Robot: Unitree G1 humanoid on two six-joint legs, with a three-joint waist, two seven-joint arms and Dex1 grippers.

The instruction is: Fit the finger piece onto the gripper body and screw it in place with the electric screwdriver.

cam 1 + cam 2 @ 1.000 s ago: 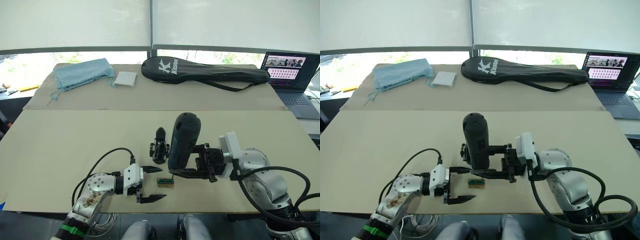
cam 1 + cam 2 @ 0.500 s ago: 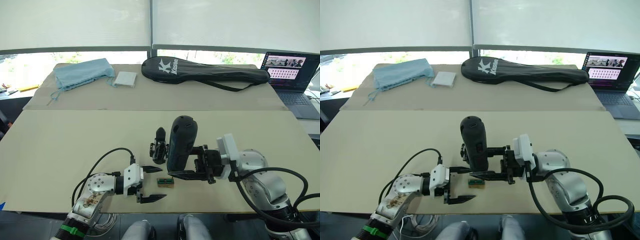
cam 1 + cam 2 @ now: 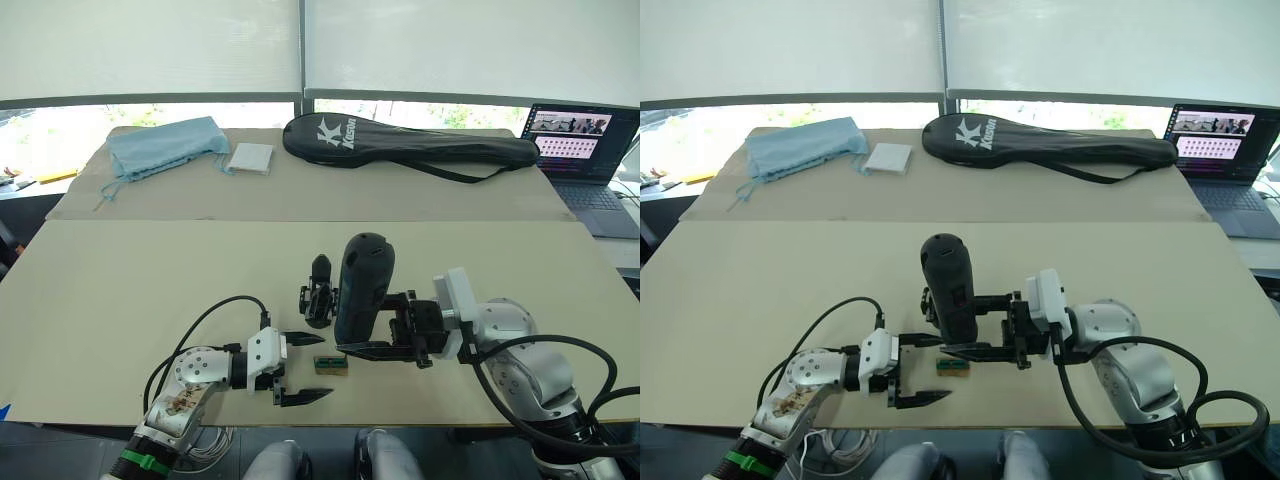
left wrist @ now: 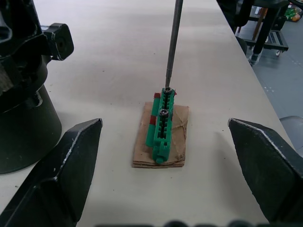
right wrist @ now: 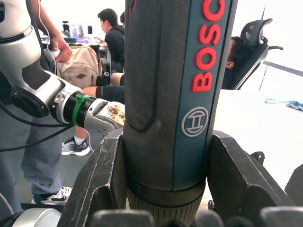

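Gripping electric screwdriver (image 3: 362, 288), left gripper (image 3: 302, 368) wide

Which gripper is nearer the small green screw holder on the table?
Left. The left gripper sits open just beside the green screw holder; the right gripper stands above it, gripping the electric screwdriver.

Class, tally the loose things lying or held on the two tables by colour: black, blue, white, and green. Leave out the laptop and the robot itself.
Black: 3 (racket bag, electric screwdriver, gripper body)
Blue: 1 (cloth)
White: 1 (pad)
Green: 1 (screw holder)
Total: 6
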